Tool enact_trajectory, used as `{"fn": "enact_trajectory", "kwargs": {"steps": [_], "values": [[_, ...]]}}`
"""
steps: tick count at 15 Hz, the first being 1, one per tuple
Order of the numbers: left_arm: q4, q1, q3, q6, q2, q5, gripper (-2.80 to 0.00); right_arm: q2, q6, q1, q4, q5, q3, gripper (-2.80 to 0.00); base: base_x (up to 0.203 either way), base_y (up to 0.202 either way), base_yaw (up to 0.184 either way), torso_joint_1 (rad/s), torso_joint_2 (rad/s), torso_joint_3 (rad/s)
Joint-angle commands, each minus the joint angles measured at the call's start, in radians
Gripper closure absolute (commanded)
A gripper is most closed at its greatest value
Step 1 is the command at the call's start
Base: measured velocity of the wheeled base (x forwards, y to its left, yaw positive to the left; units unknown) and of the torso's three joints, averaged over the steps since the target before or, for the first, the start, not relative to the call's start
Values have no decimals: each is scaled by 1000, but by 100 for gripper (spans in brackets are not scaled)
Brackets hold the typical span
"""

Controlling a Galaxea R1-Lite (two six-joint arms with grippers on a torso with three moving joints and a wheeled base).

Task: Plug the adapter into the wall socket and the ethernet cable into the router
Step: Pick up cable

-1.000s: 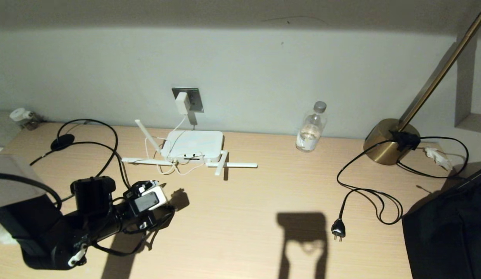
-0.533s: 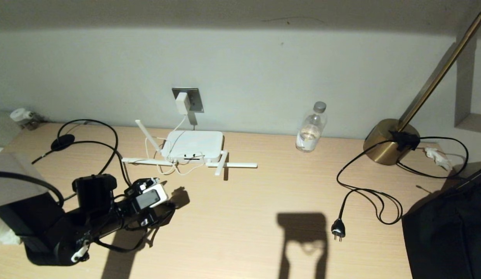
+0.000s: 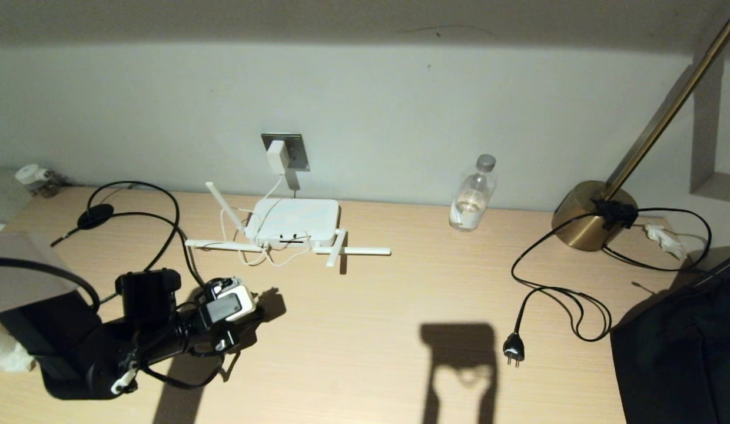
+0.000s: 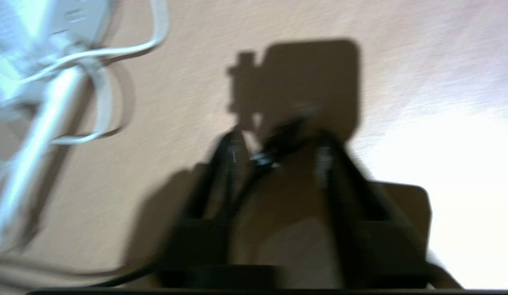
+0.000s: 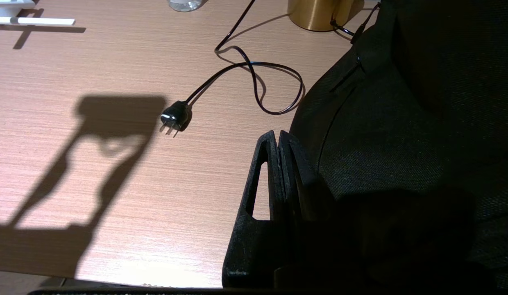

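The white adapter sits plugged into the grey wall socket, and its thin white cord hangs down to the router. The router lies flat below the socket with its antennas spread out. From a black disc at the far left, the black ethernet cable loops toward my left gripper. That gripper hangs low over the table, left of and in front of the router. Its jaws stand apart around the cable's connector end, which lies against one finger. My right gripper is shut and empty at the table's right edge.
A water bottle stands at the wall right of the router. A brass lamp base has a black cord ending in a two-pin plug on the table. A dark fabric bag is at the right, and a small jar at the far left.
My left arm has edged slightly right and lower over the end of the black cable. The router, adapter and lamp cord have not moved.
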Motion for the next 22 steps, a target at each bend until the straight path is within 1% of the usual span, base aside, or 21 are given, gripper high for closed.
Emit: {"fn": "enact_trajectory", "kwargs": {"steps": [1,4,8,10,12,14,15,16,17,18,20,21,22], "values": [[12,-2,-6,5,13,-8,0,2,0,0,0,0,0,0,0,0,0,0,0,0],[11,-2,-4,5,10,-10,0,0,0,0,0,0,0,0,0,0,0,0,0,0],[12,-2,28,5,-51,-12,0,2,0,0,0,0,0,0,0,0,0,0,0,0],[14,-5,69,4,-120,-19,0,2,0,0,0,0,0,0,0,0,0,0,0,0],[15,-6,116,-5,-204,-45,0,2,0,0,0,0,0,0,0,0,0,0,0,0],[21,-5,173,-35,-308,-63,0,2,0,0,0,0,0,0,0,0,0,0,0,0],[28,-5,199,-60,-360,-79,0,2,0,0,0,0,0,0,0,0,0,0,0,0],[40,-5,219,-94,-412,-94,0,2,0,0,0,0,0,0,0,0,0,0,0,0],[60,-8,232,-144,-463,-113,0,2,0,0,0,0,0,0,0,0,0,0,0,0],[89,-14,239,-222,-507,-140,0,2,0,0,0,0,0,0,0,0,0,0,0,0],[142,-24,250,-404,-549,-191,0,2,0,0,0,0,0,0,0,0,0,0,0,0],[149,-26,259,-498,-551,-201,0,2,0,0,0,0,0,0,0,0,0,0,0,0],[153,-33,265,-622,-550,-206,0,0,0,0,0,0,0,0,0,0,0,0,0,0]]}}
